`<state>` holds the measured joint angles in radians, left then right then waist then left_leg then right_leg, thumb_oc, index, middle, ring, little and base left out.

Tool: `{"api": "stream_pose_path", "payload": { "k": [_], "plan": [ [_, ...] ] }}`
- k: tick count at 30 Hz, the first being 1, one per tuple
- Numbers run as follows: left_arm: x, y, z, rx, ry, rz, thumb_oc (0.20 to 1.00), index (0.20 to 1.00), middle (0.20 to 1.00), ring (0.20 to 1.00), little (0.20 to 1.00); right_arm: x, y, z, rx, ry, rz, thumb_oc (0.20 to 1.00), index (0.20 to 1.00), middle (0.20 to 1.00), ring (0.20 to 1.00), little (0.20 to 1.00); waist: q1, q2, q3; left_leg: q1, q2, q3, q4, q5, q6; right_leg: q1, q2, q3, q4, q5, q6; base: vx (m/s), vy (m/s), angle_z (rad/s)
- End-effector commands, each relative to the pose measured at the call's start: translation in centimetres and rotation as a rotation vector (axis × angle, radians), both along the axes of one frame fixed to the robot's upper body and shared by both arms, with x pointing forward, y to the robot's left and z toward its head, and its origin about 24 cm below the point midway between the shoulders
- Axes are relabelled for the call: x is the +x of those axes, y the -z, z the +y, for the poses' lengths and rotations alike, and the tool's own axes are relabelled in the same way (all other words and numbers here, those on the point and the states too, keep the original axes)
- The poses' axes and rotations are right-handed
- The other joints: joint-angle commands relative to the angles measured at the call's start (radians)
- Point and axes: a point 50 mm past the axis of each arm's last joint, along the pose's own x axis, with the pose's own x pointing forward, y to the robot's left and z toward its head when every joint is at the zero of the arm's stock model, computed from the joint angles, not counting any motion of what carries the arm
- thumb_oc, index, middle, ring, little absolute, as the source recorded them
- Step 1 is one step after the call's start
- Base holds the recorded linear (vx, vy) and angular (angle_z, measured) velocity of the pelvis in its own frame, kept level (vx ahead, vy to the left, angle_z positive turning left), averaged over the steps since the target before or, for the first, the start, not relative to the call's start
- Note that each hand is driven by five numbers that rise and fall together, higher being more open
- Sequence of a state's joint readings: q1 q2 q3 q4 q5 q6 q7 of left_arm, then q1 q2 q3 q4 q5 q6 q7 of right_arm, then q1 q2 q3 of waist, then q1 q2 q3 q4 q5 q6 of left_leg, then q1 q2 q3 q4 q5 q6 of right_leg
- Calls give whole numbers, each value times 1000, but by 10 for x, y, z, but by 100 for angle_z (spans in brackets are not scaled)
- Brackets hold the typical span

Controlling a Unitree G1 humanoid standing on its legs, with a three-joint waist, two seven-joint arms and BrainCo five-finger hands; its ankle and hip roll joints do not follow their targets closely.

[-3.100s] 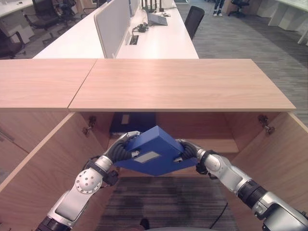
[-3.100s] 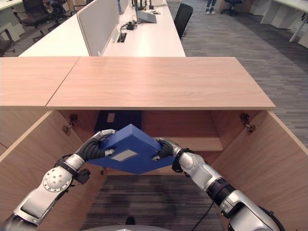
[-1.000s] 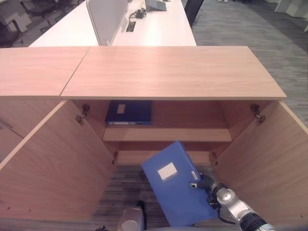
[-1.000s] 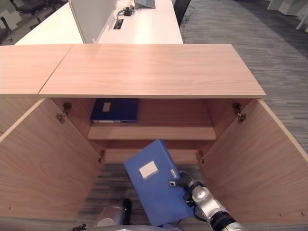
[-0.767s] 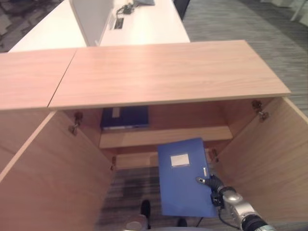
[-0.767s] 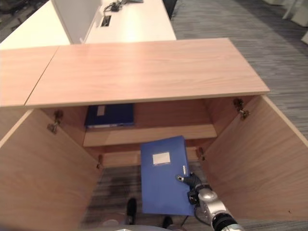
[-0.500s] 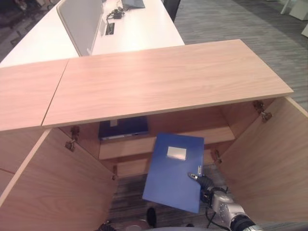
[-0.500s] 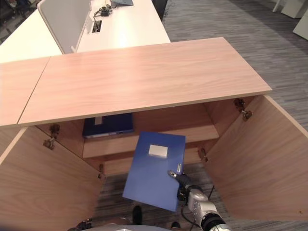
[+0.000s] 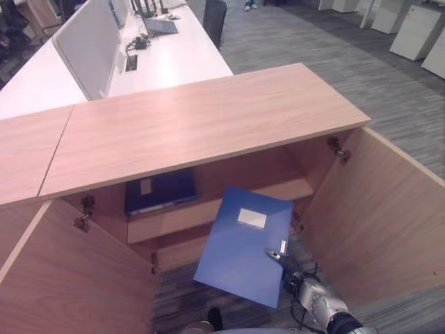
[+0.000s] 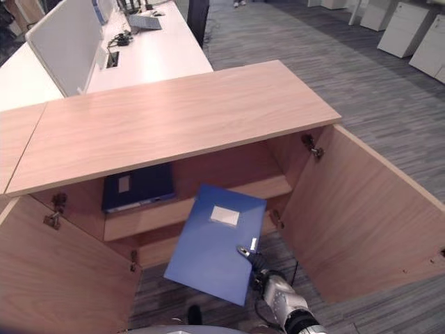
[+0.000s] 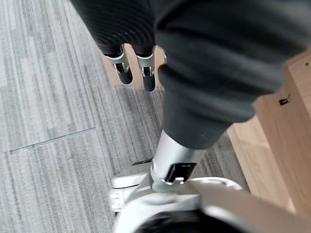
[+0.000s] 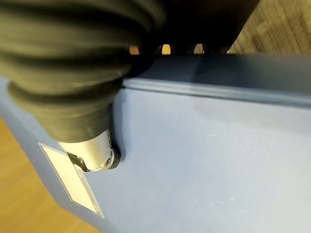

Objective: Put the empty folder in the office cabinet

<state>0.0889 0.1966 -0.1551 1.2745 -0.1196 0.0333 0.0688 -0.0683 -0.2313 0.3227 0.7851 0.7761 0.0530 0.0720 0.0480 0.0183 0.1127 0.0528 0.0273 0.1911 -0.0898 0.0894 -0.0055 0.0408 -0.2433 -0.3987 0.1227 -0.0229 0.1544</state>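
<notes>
Flat blue folder (image 9: 241, 245) with a white label, tilted in the air before the open wooden cabinet (image 9: 201, 122), lower shelf behind it

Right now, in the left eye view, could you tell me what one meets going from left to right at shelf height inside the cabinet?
Left door → dark folder → blue folder → right door.

A bright blue flat folder with a white label (image 9: 243, 243) at lower centre; a darker navy folder, also white-labelled (image 9: 160, 192), centre left; a light wood-grain cabinet (image 9: 195, 125); grey streaked carpet (image 9: 361, 62) at upper right.
</notes>
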Motion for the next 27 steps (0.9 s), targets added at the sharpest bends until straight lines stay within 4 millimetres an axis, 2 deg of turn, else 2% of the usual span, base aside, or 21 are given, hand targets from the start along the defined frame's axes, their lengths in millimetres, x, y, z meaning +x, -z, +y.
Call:
{"api": "stream_pose_path", "payload": {
  "k": [1, 5, 9, 10, 11, 13, 15, 16, 18, 19, 20, 21, 23, 24, 25, 26, 27],
  "plan": [
    [10, -1, 6, 31, 56, 14, 1000, 1000, 1000, 1000, 1000, 49, -41, 24, 155, 47, -239, 200, 200, 200, 200, 200, -4, -7, 67, 80, -108, -75, 2, -136, 44, -174, 57, 8, -57, 157, -12, 99, -112, 12],
    [-1, -1, 9, 39, 34, 48, 1000, 1000, 1000, 1000, 1000, 73, -55, 15, 191, 168, -290, 200, 200, 200, 200, 200, 6, -10, 42, 85, -99, -80, 2, -150, 36, -134, 79, 6, -113, 163, -26, 171, -136, 16],
    [-1, -1, 12, 56, 15, 45, 1000, 1000, 1000, 1000, 1000, 99, -78, 2, 217, 277, -366, 200, 200, 200, 200, 200, 16, -2, 24, 86, -64, -91, 2, -154, 16, -108, 93, 2, -119, 141, -39, 220, -174, 23],
    [1, -2, 14, 64, 15, 35, 1000, 1000, 1000, 1000, 1000, 108, -87, -4, 233, 312, -400, 200, 200, 200, 200, 200, 20, 1, 22, 94, -42, -96, 2, -158, 0, -96, 100, -8, -116, 124, -50, 217, -173, 21],
    [1, -2, 14, 64, 15, 35, 1000, 1000, 1000, 1000, 1000, 108, -87, -4, 233, 312, -400, 200, 200, 200, 200, 200, 20, 1, 22, 94, -42, -96, 2, -158, 0, -96, 100, -8, -116, 124, -50, 226, -185, 22],
    [3, -3, 16, 73, 5, 19, 1000, 1000, 1000, 1000, 1000, 113, -95, -9, 224, 324, -430, 200, 200, 200, 200, 200, 24, 0, 22, 106, -14, -97, 6, -159, -19, -81, 109, -17, -113, 102, -62, 168, -167, 22],
    [10, -4, 15, 68, 1, -14, 1000, 1000, 1000, 1000, 1000, 119, -104, -14, 208, 320, -467, 200, 200, 200, 200, 200, 28, -10, 36, 62, 18, -85, 110, -183, -48, -68, 112, -27, -108, 76, -78, 160, -241, 28],
    [15, -4, 14, 60, 8, -32, 1000, 1000, 1000, 1000, 1000, 122, -108, -15, 198, 314, -483, 200, 200, 200, 200, 200, 38, -7, 49, 35, 47, -83, 191, -215, -66, -49, 125, -23, -104, 45, -82, 99, -244, 30],
    [25, -5, 10, 47, -1, -74, 1000, 1000, 1000, 1000, 1000, 133, -125, -20, 178, 304, -540, 200, 200, 200, 200, 200, 59, -12, 96, -90, 55, -101, 397, -179, -83, -42, 123, -33, -98, 26, -109, -24, -230, 27],
    [29, -5, 6, 29, -41, -97, 1000, 1000, 1000, 1000, 1000, 137, -133, -22, 177, 307, -565, 200, 200, 200, 200, 200, 64, -20, 111, -165, 62, -94, 475, -164, -75, -43, 119, -44, -94, 3, -120, -54, -155, 23],
    [30, -5, 6, 29, -42, -97, 1000, 1000, 1000, 1000, 1000, 138, -134, -22, 177, 307, -566, 200, 200, 200, 200, 200, 62, -20, 108, -170, 62, -96, 479, -166, -75, -46, 119, -46, -93, 2, -120, 76, -121, 21],
    [30, -5, 4, 14, -69, -104, 1000, 1000, 1000, 1000, 1000, 138, -136, -23, 186, 309, -576, 200, 200, 200, 200, 200, 71, -30, 108, -207, 70, -65, 426, -174, -63, -32, 114, -58, -100, -9, -117, 145, -52, 25],
    [26, -4, 4, 17, -67, -96, 1000, 1000, 1000, 1000, 1000, 137, -137, -22, 195, 310, -584, 200, 200, 200, 200, 200, 77, -34, 104, -226, 66, -55, 373, -150, -59, -21, 115, -57, -113, -6, -113, 129, -29, 28],
    [24, -4, 5, 17, -65, -87, 1000, 1000, 1000, 1000, 1000, 136, -137, -21, 201, 310, -586, 200, 200, 200, 200, 200, 82, -33, 101, -224, 65, -52, 330, -130, -61, -13, 122, -55, -121, -6, -110, 104, -8, 11],
    [22, -4, 7, 28, -63, -83, 1000, 1000, 1000, 1000, 1000, 136, -139, -20, 207, 314, -600, 200, 200, 200, 200, 200, 89, -33, 104, -246, 62, -49, 281, -76, -71, 2, 134, -50, -136, -6, -107, 103, -11, 0],
    [22, -4, 7, 28, -63, -83, 1000, 1000, 1000, 1000, 1000, 136, -138, -20, 207, 314, -599, 200, 200, 200, 200, 200, 89, -34, 104, -243, 61, -48, 275, -72, -72, 3, 133, -50, -137, -5, -108, 101, -6, 9],
    [19, -4, 8, 32, -65, -73, 1000, 1000, 1000, 1000, 1000, 137, -139, -20, 214, 325, -604, 200, 200, 200, 200, 200, 96, -32, 106, -249, 70, -41, 236, -46, -80, 10, 141, -44, -143, -7, -107, 123, 22, 8]
  ]
}}
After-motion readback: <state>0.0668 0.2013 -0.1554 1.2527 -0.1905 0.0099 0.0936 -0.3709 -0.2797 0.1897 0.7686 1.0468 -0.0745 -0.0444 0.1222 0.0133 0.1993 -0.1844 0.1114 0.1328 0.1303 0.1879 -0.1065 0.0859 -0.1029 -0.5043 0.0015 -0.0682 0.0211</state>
